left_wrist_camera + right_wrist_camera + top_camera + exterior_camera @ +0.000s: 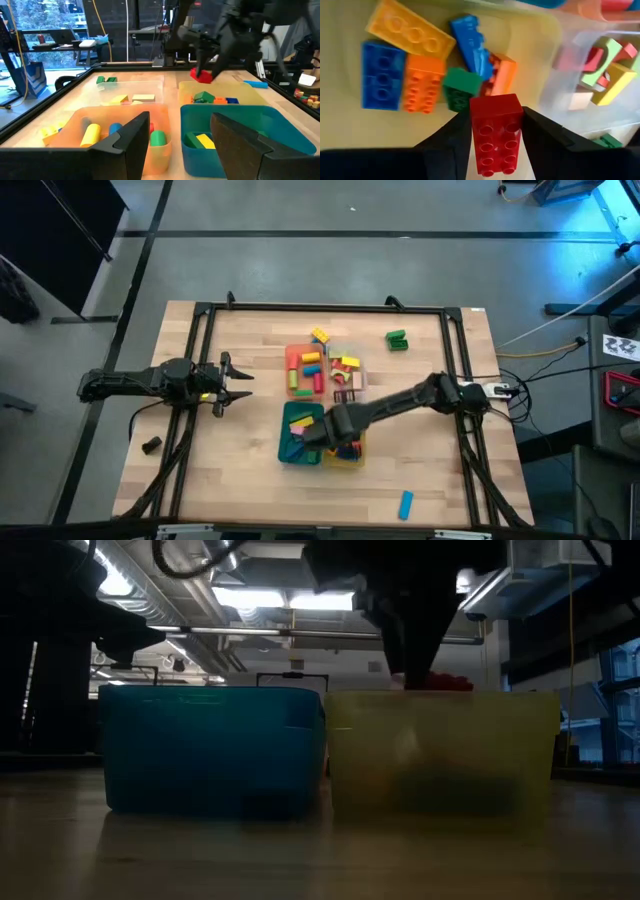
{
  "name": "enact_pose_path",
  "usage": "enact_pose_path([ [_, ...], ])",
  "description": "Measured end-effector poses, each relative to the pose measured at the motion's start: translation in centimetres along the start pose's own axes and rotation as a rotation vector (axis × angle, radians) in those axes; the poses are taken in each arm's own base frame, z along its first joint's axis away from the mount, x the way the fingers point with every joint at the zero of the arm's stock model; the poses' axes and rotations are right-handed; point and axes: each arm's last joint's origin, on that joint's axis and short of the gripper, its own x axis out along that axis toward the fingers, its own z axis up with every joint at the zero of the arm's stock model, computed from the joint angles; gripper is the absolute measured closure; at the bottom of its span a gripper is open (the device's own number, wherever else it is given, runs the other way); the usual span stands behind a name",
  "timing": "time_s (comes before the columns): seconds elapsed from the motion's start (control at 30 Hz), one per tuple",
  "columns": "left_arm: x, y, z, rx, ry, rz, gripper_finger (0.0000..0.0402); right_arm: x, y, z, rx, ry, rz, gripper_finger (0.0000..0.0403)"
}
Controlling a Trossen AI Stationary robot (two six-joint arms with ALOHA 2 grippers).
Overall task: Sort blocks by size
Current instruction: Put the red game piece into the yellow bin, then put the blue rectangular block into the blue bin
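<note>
1. Red plastic sits between the right gripper (496,145) fingers: a red brick (496,132), studs facing the wrist camera, is clamped by its long sides, one dark finger on each side.
2. Just below the held brick, inside the yellow tray (340,125), lie a green brick (461,89), an orange brick (422,82), a blue brick (381,75), a long yellow bar (412,34), a second blue piece (472,44) tilted on a pale orange brick (501,72).
3. The red brick hangs over the tray and touches none of the pieces in it, as the left wrist view shows.
4. From above, the right gripper (322,432) is over the seam between the teal tray (290,448) and the yellow tray, at the near middle of the table (250,490).
5. Farther back stand the orange tray (292,360) and the clear tray (358,385), both with mixed blocks inside.
6. Loose on the table are a blue bar (405,504) near the front edge, a green block (396,338) toward the far right corner and a yellow block (319,336) just behind the orange tray.
7. The left gripper (240,378) waits at the table's left side, well apart from the trays, its jaws part open and holding nothing.
</note>
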Motion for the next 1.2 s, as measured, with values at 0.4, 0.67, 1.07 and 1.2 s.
enact_pose_path([
  [0.4,0.0,0.0,0.0,0.0,0.0,0.0,0.0208,-0.7,2.8,0.6,0.182,-0.147,0.007,0.0207],
  [0.67,0.0,0.0,0.0,0.0,0.0,0.0,0.0208,-0.7,3.1,0.5,0.382,-0.091,0.136,0.0156],
  [1.07,0.0,0.0,0.0,0.0,0.0,0.0,0.0208,-1.6,6.7,-0.7,0.769,0.145,0.395,0.0153],
  [1.2,0.0,0.0,0.0,0.0,0.0,0.0,0.0208,-2.2,9.4,-1.9,0.913,0.183,0.379,0.0153],
])
